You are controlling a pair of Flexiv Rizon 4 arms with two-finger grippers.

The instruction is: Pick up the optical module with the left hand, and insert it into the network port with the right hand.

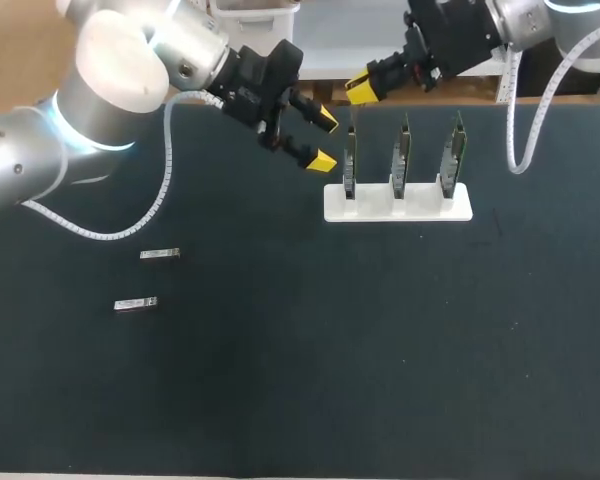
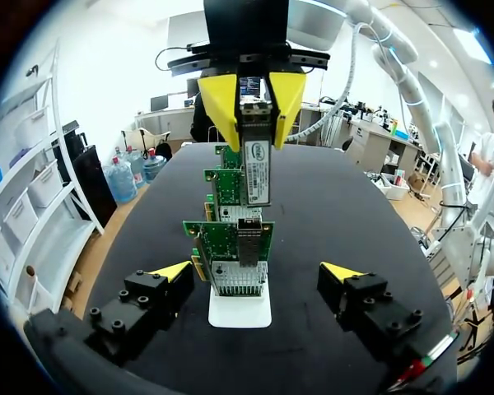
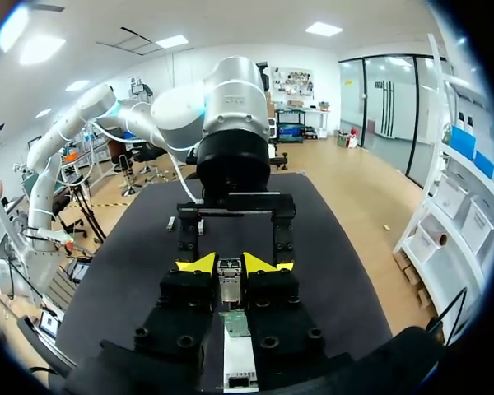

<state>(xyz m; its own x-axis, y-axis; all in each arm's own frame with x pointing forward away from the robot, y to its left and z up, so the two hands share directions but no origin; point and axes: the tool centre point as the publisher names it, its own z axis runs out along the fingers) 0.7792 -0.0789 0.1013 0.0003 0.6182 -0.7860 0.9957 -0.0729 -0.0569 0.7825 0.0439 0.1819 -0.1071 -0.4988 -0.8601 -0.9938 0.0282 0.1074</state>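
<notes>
Head view: we record a dark desk [image 1: 380, 350] with a white stand [image 1: 398, 203] near its far edge, right of the middle. Three green cards stand upright in the stand in a row. Two loose modules [image 1: 160, 254] lie flat toward the desk's left edge, close to each other but apart.

Our left gripper [image 1: 323, 141] is just beside the left end of the stand with its claw spread wide and nothing in it. In the left wrist view its yellow tips stand on either side of the nearest card [image 2: 228, 247] without touching it.

Our right gripper [image 1: 362, 90] is over the same end of the stand, toward the desk's far edge. Its claw is narrow and clamped on the optical module [image 2: 257, 169], one yellow tip on each side. The module hangs upright, directly above the nearest card and its network port [image 2: 249, 241].

The right wrist view confirms the module between the tips, with the card's top edge just beneath it. We cannot tell whether the two touch.
</notes>
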